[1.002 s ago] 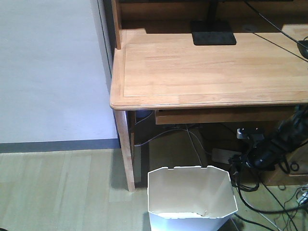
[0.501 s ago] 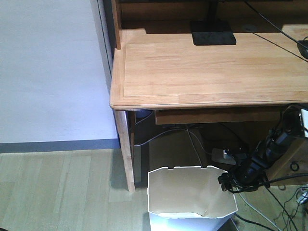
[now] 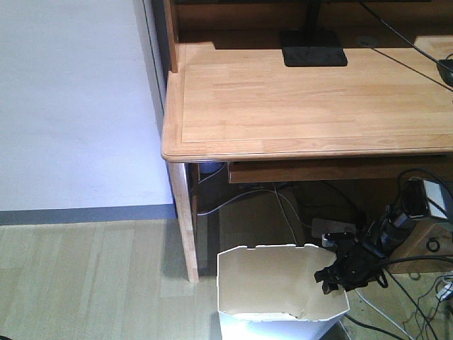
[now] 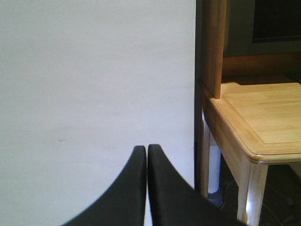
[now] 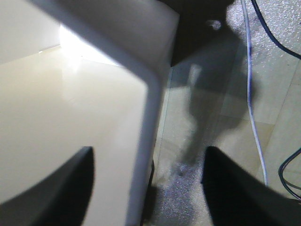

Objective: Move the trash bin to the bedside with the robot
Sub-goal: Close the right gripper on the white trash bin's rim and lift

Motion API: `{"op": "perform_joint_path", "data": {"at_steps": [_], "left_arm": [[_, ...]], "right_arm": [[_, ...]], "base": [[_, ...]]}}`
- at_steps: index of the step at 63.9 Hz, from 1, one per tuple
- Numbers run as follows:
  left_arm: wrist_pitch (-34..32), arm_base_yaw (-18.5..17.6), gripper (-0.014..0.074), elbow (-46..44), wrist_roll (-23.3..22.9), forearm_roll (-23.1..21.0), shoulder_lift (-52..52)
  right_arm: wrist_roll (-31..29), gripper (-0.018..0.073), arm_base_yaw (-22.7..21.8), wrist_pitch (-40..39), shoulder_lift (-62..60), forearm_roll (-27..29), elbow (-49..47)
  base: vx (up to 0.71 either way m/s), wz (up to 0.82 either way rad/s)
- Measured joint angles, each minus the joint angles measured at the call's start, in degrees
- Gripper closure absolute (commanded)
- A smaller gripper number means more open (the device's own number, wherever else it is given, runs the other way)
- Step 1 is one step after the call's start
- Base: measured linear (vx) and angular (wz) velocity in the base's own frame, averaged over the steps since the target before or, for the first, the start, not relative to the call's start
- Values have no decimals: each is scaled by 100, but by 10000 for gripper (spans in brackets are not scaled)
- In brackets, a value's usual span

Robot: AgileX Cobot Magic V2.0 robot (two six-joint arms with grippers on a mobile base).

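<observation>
The white trash bin (image 3: 276,290) stands on the floor by the desk leg, its cream inside showing. My right gripper (image 3: 333,273) hangs at the bin's right rim on a slim black arm. In the right wrist view that gripper (image 5: 148,165) is open, one finger over the bin's inside and the other outside, with the bin's rim wall (image 5: 146,136) between them. The fingers are apart from the wall. My left gripper (image 4: 146,149) is shut with nothing in it, in front of a plain white wall. The bedside is out of view.
A light wooden desk (image 3: 304,106) fills the upper right, its front-left leg (image 3: 185,227) just left of the bin. Cables and a power strip (image 3: 333,228) lie under the desk. A white cable (image 5: 249,89) runs along the floor right of the bin. Pale plank floor (image 3: 85,283) spreads left.
My right arm has come down and to the left from under the desk's right side to the bin's right rim. The bin and the left gripper have stayed put.
</observation>
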Motion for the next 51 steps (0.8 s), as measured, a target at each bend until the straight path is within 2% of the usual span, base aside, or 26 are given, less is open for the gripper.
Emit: {"op": "perform_joint_path", "data": {"at_steps": [6, 7, 19, 27, 41, 51], "left_arm": [[0, 0, 603, 0, 0, 0, 0], [0, 0, 603, 0, 0, 0, 0], [0, 0, 603, 0, 0, 0, 0], [0, 0, 603, 0, 0, 0, 0], [0, 0, 603, 0, 0, 0, 0], [0, 0, 603, 0, 0, 0, 0]], "right_arm": [[9, 559, 0, 219, 66, 14, -168], [9, 575, 0, 258, 70, 30, -208], [-35, 570, 0, 435, 105, 258, -431], [-412, 568, 0, 433, 86, 629, -376], [-2000, 566, -43, 233, -283, 2087, 297], [-2969, 566, -399, 381, -874, 3028, 990]], "base": [[0, 0], [0, 0], [0, 0], [0, 0], [0, 0], [0, 0]]}}
